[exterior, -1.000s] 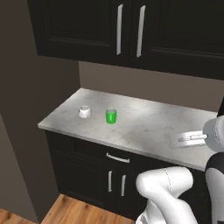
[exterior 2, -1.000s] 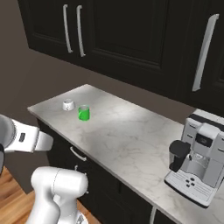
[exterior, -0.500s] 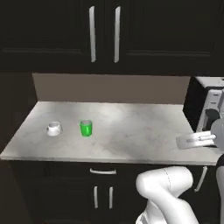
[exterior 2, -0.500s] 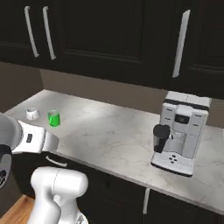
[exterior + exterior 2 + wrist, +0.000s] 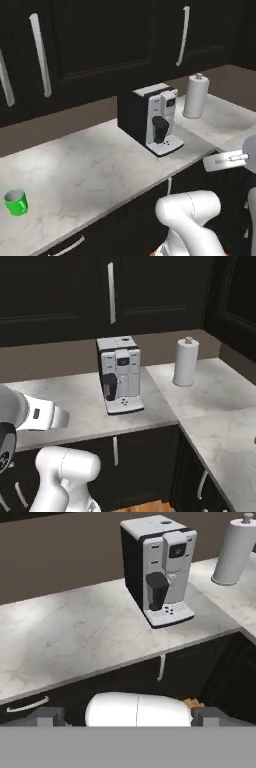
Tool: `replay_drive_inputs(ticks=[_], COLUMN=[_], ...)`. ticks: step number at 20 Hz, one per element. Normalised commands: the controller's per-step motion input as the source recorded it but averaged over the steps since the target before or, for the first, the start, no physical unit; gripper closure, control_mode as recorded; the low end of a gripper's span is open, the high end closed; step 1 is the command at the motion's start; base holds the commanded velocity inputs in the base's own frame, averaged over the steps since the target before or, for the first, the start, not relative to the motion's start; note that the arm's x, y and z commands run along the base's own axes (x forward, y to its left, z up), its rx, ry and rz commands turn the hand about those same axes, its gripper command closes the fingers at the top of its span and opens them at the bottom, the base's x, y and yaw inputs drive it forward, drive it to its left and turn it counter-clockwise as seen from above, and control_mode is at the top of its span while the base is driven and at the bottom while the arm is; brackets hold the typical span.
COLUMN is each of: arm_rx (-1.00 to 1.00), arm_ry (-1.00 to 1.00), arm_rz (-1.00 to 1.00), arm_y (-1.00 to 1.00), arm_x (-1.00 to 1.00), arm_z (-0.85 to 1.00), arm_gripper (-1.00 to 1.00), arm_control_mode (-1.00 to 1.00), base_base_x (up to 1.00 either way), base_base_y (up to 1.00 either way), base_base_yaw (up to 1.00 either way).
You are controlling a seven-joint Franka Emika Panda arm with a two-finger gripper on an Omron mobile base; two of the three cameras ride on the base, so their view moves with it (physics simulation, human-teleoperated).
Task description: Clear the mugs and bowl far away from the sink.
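**Base swings right, mugs slide off to the far left**

Swinging round goes the whole picture: both base views have panned along the counter, so that shift is the camera moving, not the things. What was a corner with two mugs at centre is now the coffee machine dead ahead, with the paper towel roll beyond it where the worktop turns the corner.

Largest job first: the two mugs look cleared already, as far as these views tell. No sink or bowl is to be seen from here, so I judge the robot is travelling, with only the bowl left to carry.

Down to the small stuff: the green mug sits upright near the counter's front edge, at the far left of the left base view, well apart from the arm.

And the gripper? Jaws spread wide, holding nothing, held up at counter height or above.
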Motion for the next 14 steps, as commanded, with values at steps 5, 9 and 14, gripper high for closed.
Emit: replay_drive_inputs(ticks=[5, 9, 14], arm_rx=[0.0, 0.0, 0.0], arm_ry=[0.0, 0.0, 0.0], arm_rz=[0.0, 0.0, 0.0], arm_y=[0.0, 0.0, 0.0], arm_x=[0.0, 0.0, 0.0], arm_z=[0.0, 0.0, 0.0], arm_gripper=[-1.0, -1.0, -1.0], arm_control_mode=[1.0, 1.0, 1.0], base_base_x=[0.0, 0.0, 0.0], base_base_y=[0.0, -0.04, -0.43], base_base_yaw=[-1.0, -0.97, -0.83])
